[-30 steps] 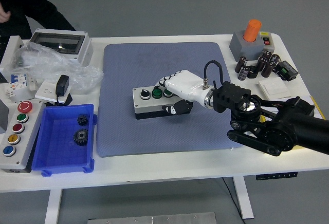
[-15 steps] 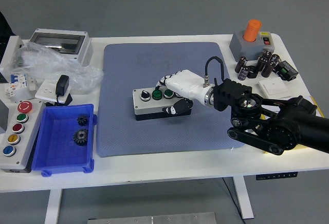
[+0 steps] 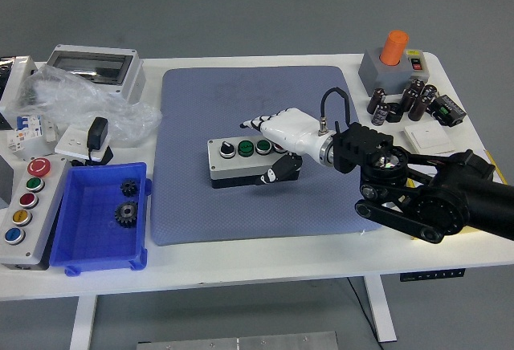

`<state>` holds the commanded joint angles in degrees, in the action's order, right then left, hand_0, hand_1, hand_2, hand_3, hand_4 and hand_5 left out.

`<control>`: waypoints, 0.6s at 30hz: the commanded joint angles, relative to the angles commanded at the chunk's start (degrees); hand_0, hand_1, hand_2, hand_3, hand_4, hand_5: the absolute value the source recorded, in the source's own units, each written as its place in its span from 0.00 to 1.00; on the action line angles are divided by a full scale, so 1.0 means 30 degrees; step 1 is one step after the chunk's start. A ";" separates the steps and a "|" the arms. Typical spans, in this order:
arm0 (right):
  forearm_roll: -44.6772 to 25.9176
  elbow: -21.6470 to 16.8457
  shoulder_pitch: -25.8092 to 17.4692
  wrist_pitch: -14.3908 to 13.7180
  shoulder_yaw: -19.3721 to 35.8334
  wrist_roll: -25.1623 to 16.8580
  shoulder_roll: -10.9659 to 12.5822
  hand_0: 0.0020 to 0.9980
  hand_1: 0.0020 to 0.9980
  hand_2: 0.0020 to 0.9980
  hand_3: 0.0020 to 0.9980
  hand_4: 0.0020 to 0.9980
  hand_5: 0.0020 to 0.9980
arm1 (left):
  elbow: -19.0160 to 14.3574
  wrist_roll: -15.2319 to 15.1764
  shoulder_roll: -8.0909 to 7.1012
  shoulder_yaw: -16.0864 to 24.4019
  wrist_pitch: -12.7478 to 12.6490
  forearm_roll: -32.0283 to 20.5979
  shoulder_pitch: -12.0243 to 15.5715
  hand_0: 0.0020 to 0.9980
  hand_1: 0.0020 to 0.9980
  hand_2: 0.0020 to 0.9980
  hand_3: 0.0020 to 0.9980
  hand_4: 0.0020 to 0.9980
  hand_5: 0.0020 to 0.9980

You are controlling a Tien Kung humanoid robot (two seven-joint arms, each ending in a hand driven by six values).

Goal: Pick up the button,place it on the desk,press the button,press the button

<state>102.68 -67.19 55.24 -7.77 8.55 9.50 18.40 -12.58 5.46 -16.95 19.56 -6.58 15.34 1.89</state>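
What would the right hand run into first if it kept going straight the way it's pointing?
The right hand points left across the blue mat, over the grey button box. Going straight on, it would probably meet the box's top and its green buttons first; its height above them is unclear.

button box [image 3: 241, 160] on mat [image 3: 257, 109] | bin [image 3: 100, 242] left | robot hand [image 3: 277, 137] right
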 joint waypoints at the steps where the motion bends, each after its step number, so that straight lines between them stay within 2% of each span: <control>1: 0.0159 -0.0031 -0.0015 -0.0104 0.0029 0.0225 -0.0040 0.77 0.77 0.96 1.00 1.00 0.54 | 0.0002 -0.0002 0.0005 -0.0015 0.0023 -0.0001 -0.0003 0.62 0.65 0.62 0.66 0.69 0.35; 5: 0.0700 -0.0067 -0.0053 -0.0344 0.0027 0.1007 -0.0264 0.77 0.77 0.96 1.00 1.00 0.54 | 0.0000 -0.0022 0.0012 0.0004 0.0091 0.0037 -0.0035 0.62 0.65 0.62 0.66 0.69 0.35; 6: 0.0818 -0.0053 -0.0051 -0.0369 0.0008 0.1164 -0.0340 0.75 0.76 1.00 1.00 1.00 0.56 | 0.0001 -0.0025 0.0010 -0.0007 0.0100 0.0032 -0.0040 0.62 0.65 0.62 0.65 0.68 0.34; 8: 0.1054 0.0017 -0.0041 -0.0378 -0.0041 0.1490 -0.0537 0.75 0.76 1.00 1.00 1.00 0.56 | 0.0006 -0.0032 0.0007 -0.0043 0.0123 -0.0001 -0.0050 0.62 0.65 0.62 0.65 0.68 0.34; 18: 0.1588 0.0348 0.0041 0.0051 -0.0403 0.2784 -0.1469 0.73 0.76 1.00 1.00 1.00 0.58 | 0.0002 -0.0058 0.0011 -0.0103 0.0186 -0.0023 -0.0073 0.62 0.65 0.61 0.64 0.68 0.34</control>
<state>107.45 -66.15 55.36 -7.61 7.34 17.85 14.00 -12.57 5.29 -16.91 19.25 -6.03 15.27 1.67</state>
